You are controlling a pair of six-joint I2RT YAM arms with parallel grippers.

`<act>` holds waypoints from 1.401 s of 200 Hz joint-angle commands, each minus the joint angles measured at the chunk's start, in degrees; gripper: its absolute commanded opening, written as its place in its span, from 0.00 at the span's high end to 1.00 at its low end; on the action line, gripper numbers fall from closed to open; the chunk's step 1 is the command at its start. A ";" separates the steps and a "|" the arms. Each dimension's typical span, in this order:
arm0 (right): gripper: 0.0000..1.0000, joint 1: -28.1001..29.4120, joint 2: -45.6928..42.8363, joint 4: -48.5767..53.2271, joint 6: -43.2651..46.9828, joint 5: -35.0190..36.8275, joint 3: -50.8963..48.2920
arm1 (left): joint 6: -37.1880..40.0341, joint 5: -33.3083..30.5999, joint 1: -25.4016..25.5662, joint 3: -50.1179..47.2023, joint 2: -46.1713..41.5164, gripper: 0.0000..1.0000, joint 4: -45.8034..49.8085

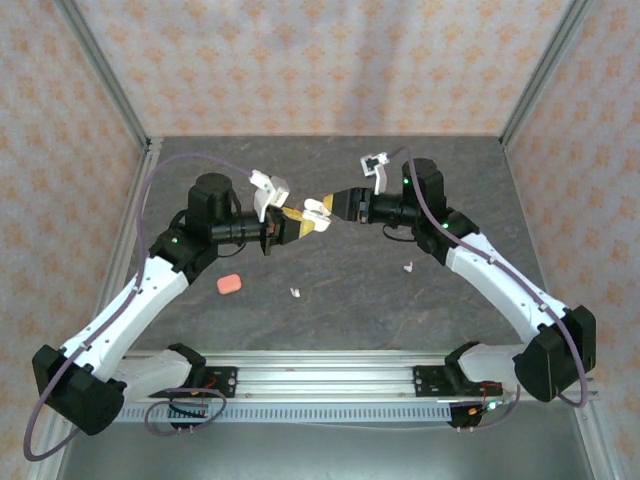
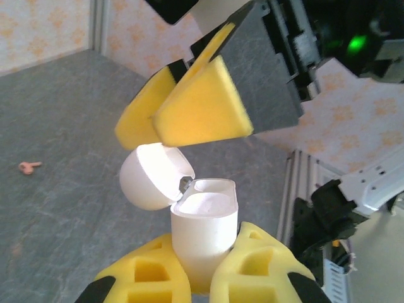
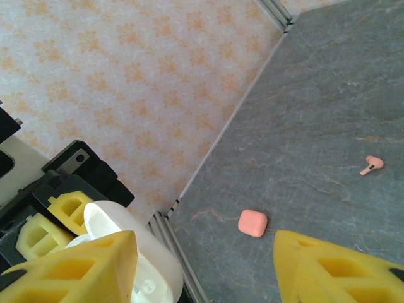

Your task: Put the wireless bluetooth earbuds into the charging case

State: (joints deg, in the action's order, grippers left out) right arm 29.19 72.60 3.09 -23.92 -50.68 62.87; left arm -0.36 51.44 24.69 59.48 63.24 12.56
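From above, the case is only partly hidden between the left tool and the right tool. One white earbud and the other white earbud on the surface are too small for their lie to be told. At the left wrist, the case's lower half is covered by that tool's fingers and cut by the bottom edge; its inside is washed out. At the right wrist, the case is half hidden behind a finger.

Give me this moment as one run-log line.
left jaws: shut on white pebble-shaped plastic charging case, lid open | right jaws: open beside lid
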 commanded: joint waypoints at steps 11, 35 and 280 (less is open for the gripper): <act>0.39 -0.15 -1.98 3.56 -1.64 2.94 2.11 | 2.00 -10.39 -0.39 -4.69 -2.34 1.00 0.19; 0.40 -0.15 -3.05 12.14 -2.33 10.98 2.87 | 0.33 -17.23 -0.69 -10.39 -5.18 1.00 -2.73; 0.91 20.05 40.67 24.80 2.92 16.12 14.59 | -4.32 -50.57 -0.78 -27.60 -31.87 1.00 5.01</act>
State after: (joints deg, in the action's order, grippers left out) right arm 52.25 112.03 26.81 -21.78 -33.06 76.69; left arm -4.67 2.44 24.34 31.33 29.69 18.81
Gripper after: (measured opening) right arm 0.090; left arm 0.083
